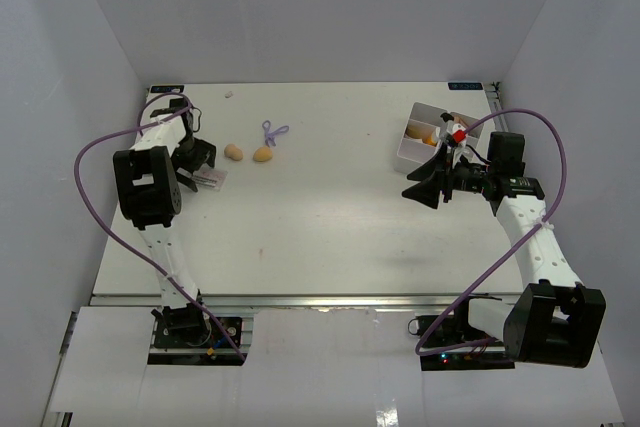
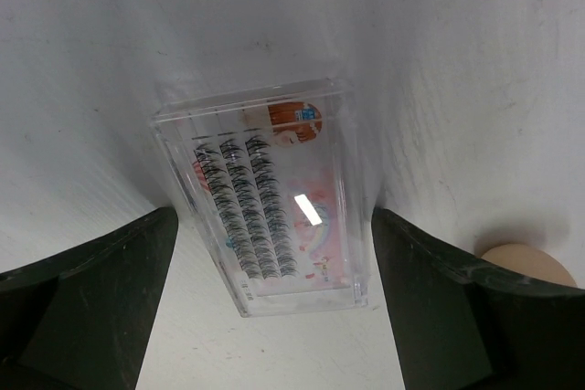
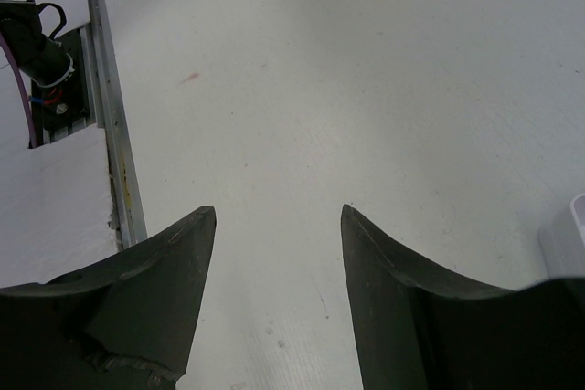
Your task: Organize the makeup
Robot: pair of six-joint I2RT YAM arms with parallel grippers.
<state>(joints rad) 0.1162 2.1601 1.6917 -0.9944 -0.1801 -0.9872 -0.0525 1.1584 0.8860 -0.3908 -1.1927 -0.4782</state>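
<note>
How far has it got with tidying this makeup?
A few items already sit in the white tray. The left jaws stand open around the clear lash case, not yet gripping it. Left to tidy: two egg sponges, the purple looped tool. The right jaws are open, empty.

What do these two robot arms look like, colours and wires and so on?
The left arm and right arm have white links joined by chunky black joint housings. A purple cable loops loosely alongside each, from base to wrist. The left gripper and right gripper are black, each with two broad, wedge-shaped fingers.
</note>
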